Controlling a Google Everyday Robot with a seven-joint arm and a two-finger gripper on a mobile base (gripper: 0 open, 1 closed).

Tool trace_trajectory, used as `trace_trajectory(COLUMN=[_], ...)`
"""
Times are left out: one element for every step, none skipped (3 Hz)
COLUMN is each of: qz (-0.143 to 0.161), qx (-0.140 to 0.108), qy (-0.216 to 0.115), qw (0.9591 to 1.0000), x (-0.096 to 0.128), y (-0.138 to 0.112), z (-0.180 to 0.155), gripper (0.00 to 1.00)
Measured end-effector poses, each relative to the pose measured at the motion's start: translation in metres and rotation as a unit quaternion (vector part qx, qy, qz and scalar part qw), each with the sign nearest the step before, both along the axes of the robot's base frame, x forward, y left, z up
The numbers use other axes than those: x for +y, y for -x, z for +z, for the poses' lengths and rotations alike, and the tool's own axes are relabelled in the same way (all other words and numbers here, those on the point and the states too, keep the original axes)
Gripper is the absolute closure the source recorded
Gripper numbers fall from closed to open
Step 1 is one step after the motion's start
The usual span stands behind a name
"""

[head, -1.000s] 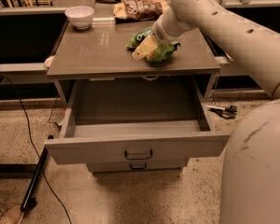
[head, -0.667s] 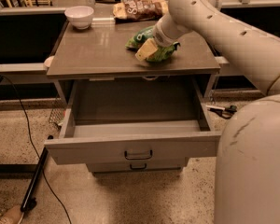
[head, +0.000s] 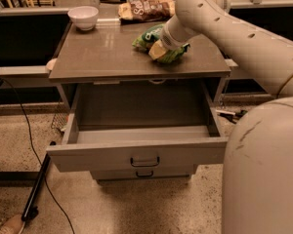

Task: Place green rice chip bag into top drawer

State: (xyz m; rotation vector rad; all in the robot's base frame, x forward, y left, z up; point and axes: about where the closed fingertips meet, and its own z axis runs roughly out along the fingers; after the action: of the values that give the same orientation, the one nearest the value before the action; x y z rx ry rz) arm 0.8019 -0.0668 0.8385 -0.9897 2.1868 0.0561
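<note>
gripper [head: 162,45]: sitting against small shiny bright-green rice chip bag [head: 145,38], lying on grey tabletop [head: 97,57], upper centre of frame; grip state cannot be told. wide grey top drawer [head: 136,152] standing open below.

Your tool [head: 159,49]: at the green rice chip bag [head: 145,37] on the surface [head: 100,60] | your top drawer [head: 136,154]: open, below

place: robot test lab or similar workspace, not a home
floor: speckled hard floor [head: 136,204], loose black cable [head: 25,128] trailing down the left of frame
furniture: plain grey drawer unit [head: 141,172] with flat tabletop [head: 97,57], long dark counters [head: 24,38] along the top of frame
tool [head: 159,49]: upper centre, down on the green rice chip bag [head: 142,40] on the tabletop
</note>
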Motion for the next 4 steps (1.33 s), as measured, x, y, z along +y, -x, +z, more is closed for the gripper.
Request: trace_trajectory(qz=[0.019,0.05,0.095,0.094], qx=[-0.016,-0.048,-0.084,-0.082], qy=[-0.038,-0.105,-0.173,-0.173], qw=[0.999,0.992,0.9767,0.9769], x=[-0.007,-0.023,-0.049,-0.048], y=[0.009,0.03,0.061,0.061], z=[0.012,0.034,0.058,0.057], gripper=[0.87,1.0,1.0,1.0])
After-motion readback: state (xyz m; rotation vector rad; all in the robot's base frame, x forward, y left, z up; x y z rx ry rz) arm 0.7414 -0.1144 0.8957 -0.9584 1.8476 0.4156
